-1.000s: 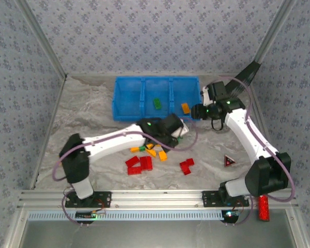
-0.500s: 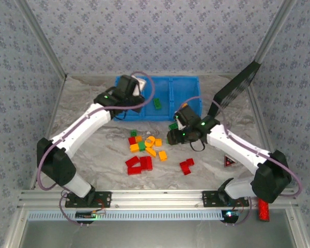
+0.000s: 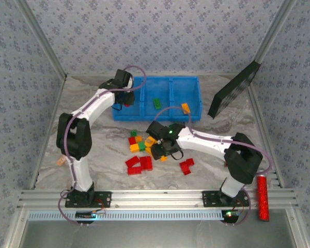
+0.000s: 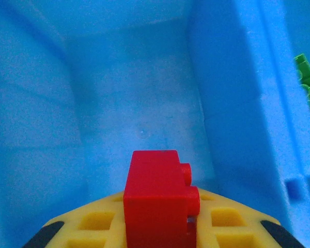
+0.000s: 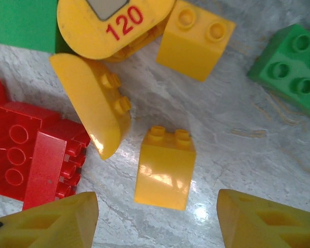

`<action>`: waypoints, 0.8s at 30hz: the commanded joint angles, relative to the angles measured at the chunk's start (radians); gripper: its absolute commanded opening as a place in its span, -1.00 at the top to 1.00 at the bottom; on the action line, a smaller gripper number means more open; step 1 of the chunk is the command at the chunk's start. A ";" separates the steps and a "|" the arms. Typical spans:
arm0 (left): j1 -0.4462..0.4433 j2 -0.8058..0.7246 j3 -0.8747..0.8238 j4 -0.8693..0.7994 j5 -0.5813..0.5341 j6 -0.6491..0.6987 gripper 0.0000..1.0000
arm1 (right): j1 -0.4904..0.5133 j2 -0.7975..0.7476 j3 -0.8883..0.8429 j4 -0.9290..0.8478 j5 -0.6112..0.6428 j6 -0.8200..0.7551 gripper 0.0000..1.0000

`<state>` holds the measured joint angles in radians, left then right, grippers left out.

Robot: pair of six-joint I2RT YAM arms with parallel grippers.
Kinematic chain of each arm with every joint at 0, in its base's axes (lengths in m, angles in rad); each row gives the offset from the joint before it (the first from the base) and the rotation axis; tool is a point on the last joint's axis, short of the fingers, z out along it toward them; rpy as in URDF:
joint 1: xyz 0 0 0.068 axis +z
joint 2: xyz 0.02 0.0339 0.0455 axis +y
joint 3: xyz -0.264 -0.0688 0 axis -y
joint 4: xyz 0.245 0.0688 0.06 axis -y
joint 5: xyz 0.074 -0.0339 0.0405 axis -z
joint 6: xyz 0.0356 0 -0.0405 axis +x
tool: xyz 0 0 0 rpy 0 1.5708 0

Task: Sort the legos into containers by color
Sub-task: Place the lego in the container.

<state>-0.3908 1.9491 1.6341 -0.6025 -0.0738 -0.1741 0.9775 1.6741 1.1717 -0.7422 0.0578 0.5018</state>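
both arms have moved: the left hand [image 4: 157, 230] has swung to the blue tray [image 3: 168, 79], clamped on a red brick [image 4: 157, 199] above its left compartment, evidently to drop it there. the right hand [image 5: 157, 219] has come down in front of the tray, half open, straddling a yellow brick [image 5: 164, 170] on the surface [image 5: 237, 144], not yet gripping.

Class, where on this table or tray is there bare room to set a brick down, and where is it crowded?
Free: the floor of the left compartment, below the held red brick; the marble strip between the red bricks and the front rail. Crowded: the brick pile under the right gripper.
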 commanded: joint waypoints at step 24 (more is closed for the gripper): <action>-0.002 0.290 0.187 -0.035 0.121 -0.044 0.63 | 0.035 0.145 0.094 -0.167 0.112 -0.014 -0.28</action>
<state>-0.3878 2.2242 1.7893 -0.6209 0.0151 -0.2070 1.0237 1.8011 1.2556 -0.8806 0.1471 0.5003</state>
